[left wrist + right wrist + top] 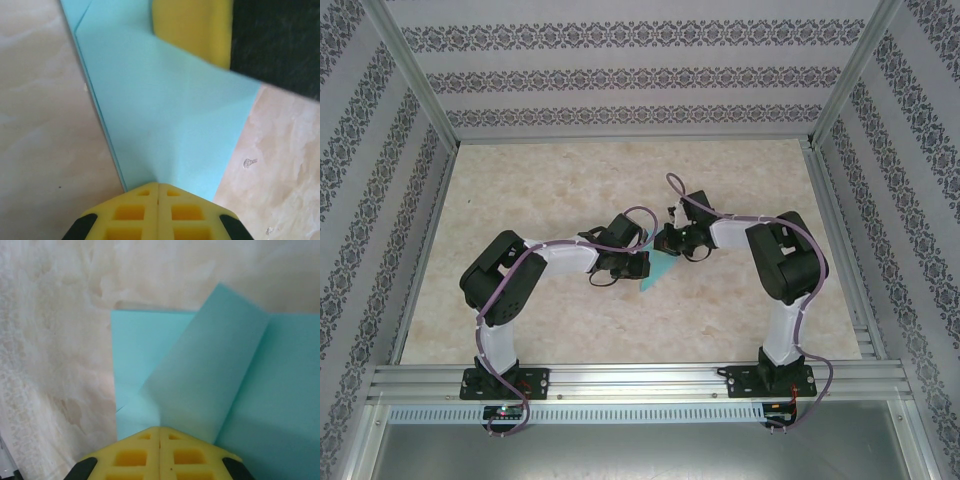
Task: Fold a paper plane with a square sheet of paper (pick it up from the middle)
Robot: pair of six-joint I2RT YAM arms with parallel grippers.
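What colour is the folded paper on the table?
Plain turquoise-blue; the folded paper shows best in the left wrist view.

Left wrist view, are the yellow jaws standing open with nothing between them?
No, the left jaws are pressed shut, pinching the near tip of the folded turquoise paper.

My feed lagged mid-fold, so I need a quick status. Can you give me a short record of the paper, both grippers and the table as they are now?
paper: turquoise paper sheet, partly folded, with creases and layered edges showing
left gripper: shut on the paper sheet's edge
right gripper: shut on the paper sheet, where a flap rises
gripper spacing: close together, facing each other over the sheet
table: beige marbled surface, with the paper near its middle
fold progress: not yet a dart shape
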